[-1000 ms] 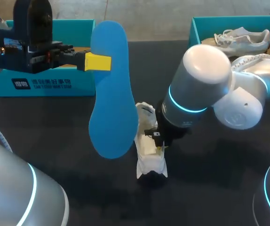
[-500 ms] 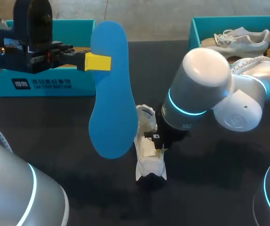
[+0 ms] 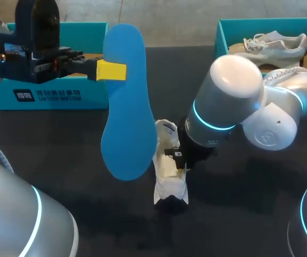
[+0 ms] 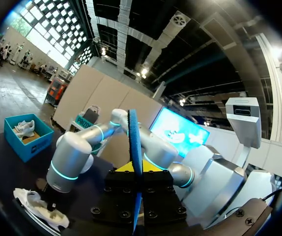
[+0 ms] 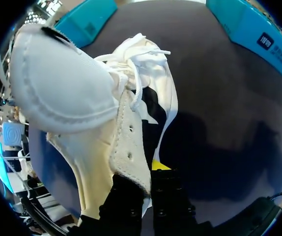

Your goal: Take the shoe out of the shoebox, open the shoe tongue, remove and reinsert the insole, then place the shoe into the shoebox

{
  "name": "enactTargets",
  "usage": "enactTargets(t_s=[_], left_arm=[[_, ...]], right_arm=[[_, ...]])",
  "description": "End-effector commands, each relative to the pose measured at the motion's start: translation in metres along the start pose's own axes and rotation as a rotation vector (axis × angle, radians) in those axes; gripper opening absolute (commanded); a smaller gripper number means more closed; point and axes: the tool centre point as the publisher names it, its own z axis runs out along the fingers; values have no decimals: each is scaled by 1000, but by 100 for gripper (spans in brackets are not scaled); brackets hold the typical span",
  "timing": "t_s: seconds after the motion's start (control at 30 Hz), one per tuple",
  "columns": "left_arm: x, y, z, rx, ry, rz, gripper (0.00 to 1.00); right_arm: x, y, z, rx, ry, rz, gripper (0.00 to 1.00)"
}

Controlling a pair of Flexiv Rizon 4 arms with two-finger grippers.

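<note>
The left gripper (image 3: 112, 70) is clamped on the blue insole (image 3: 124, 107), holding it on edge in the air above the surface (image 3: 62, 155). The right gripper (image 3: 181, 165) pinches the side of the white shoe (image 3: 167, 172), which rests mid-surface, outside the shoebox (image 3: 52, 96).

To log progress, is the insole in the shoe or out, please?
Out: the left gripper holds the blue insole up, outside the white shoe.
</note>
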Motion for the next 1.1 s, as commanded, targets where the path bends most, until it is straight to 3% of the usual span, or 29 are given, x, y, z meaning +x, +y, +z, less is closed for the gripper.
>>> enactTargets(t_s=[0.03,0.5,0.57,0.6,0.63,1.1], left_arm=[[-1,-1,1,-3,1,0,0],[-1,-1,1,-3,1,0,0],[-1,-1,1,-3,1,0,0],[-1,-1,1,-3,1,0,0],[-1,-1,1,-3,1,0,0],[-1,-1,1,-3,1,0,0]], right_arm=[[1,1,6,-2,9,4,0],[-2,0,11,4,21,15,0],[-2,1,10,2,22,18,38],[-3,1,10,1,22,19,84],[-3,1,9,0,22,21,100],[3,0,-21,-42,62,16,100]])
